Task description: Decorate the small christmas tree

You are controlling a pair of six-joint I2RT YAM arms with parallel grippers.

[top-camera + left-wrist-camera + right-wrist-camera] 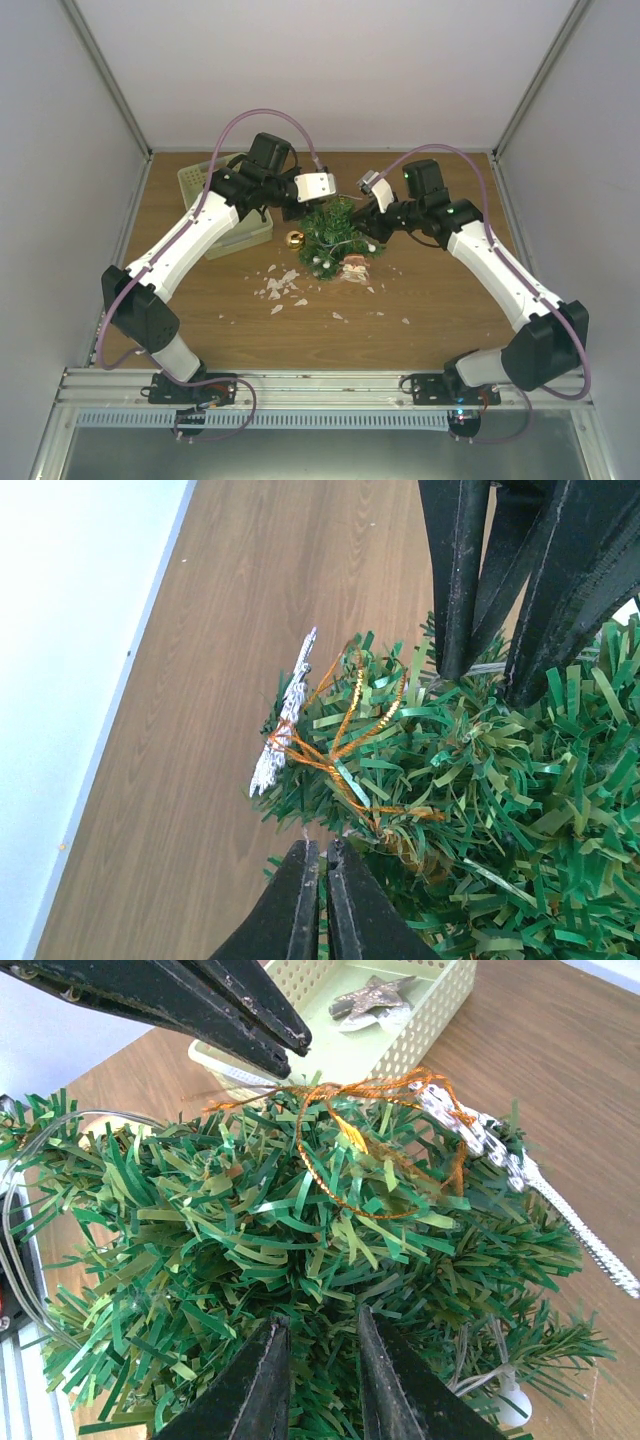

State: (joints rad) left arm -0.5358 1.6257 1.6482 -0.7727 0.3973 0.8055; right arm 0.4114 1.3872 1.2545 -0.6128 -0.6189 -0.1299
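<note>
My left gripper sits at the upper left of the small christmas tree. Its fingertips are pressed almost together, leaving a bare slit with nothing I can see caught in it. Behind that arm a pale, lattice-walled basket stands near the far left corner, with a dull silver star lying inside it.

The tree stands between my two jaws, toward the back of the table. It is bushy, made of flat, paper-like strips in dark and light green. A twisted gold cord loops over its crown and carries a flat, glittery silver ornament that hangs off the tree's edge. A shiny gold ball rests just beside the tree's left side, and white flakes litter the wood grain in front.

My right gripper comes in from the tree's right. Its jaws are parted and the tips are just in front of the needles, clamped on nothing. Bare wood runs from the tree toward the right wall.
</note>
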